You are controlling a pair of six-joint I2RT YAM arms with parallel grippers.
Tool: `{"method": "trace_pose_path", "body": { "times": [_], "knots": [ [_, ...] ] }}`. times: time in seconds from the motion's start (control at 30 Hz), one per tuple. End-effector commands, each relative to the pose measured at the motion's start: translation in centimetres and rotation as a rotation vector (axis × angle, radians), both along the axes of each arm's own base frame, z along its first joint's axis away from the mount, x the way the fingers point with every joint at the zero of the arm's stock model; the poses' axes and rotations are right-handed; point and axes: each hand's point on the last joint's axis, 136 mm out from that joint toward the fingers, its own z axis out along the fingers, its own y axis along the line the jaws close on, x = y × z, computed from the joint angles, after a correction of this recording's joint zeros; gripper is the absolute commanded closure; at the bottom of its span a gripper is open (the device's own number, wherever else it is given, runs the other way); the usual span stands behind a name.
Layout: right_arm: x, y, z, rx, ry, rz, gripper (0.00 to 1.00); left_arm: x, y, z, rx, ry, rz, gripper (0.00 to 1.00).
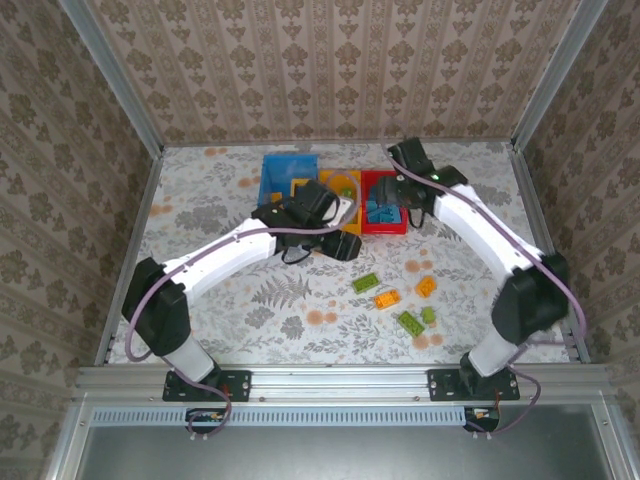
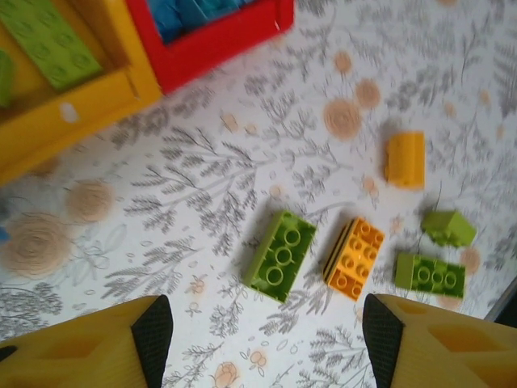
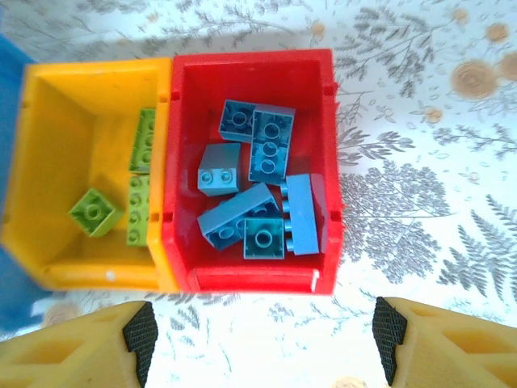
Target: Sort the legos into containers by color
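Soft, even light covers the desk (image 1: 250,310), and shadows are faint. The left wrist view is slightly blurred; the right wrist view is sharper.

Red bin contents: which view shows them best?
Right wrist: it looks straight down into the red bin, with the blue bricks all distinct. Top external shows it small, the bricks blurring together. Left wrist catches one corner.

You are looking at glossy, smooth moulded plastic on the red bin (image 3: 252,69), the orange-yellow bin (image 3: 89,81) and the studded bricks (image 2: 279,255). You are seeing a matt, printed table covering (image 2: 242,162) and brushed metal frame rails (image 1: 340,378).
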Motion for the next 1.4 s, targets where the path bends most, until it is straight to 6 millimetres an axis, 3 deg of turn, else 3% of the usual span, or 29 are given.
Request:
{"method": "trace_pose_path", "body": {
  "times": [0.0,0.33,0.57,0.77,0.93,1.1,1.3,1.37],
  "knots": [
    [-3.5,-2.0,1.0,-0.01,-0.038,-0.019,0.25,-1.8,-1.5,-0.9,0.045,-0.006,-0.135,0.33],
    [-15.9,-6.6,3.1,0.179,-0.124,-0.146,0.24,-5.7,-9.4,-3.6,0.104,-0.055,-0.351,0.29],
    [-20.5,-8.1,5.8,0.309,-0.287,-0.148,0.21,-6.7,-15.0,-6.3,0.107,-0.048,-0.398,0.19],
    [-22.4,-9.7,7.4,0.264,-0.352,-0.145,0.2,-6.0,-17.9,-9.3,0.195,-0.106,-0.372,0.19],
    [-23.1,-10.0,8.3,0.248,-0.359,-0.135,0.19,-4.6,-18.2,-12.0,0.28,-0.126,-0.306,0.2],
    [-23.4,-10.0,8.5,0.25,-0.354,-0.129,0.19,-5.4,-19.0,-14.0,0.301,-0.115,-0.331,0.25],
    [-23.4,-10.0,8.2,0.231,-0.333,-0.12,0.19,-6.6,-19.4,-15.4,0.331,-0.117,-0.351,0.39],
    [-23.2,-9.8,8.1,0.231,-0.326,-0.116,0.2,-6.5,-19.2,-15.5,0.341,-0.122,-0.341,0.53]
  ]
}}
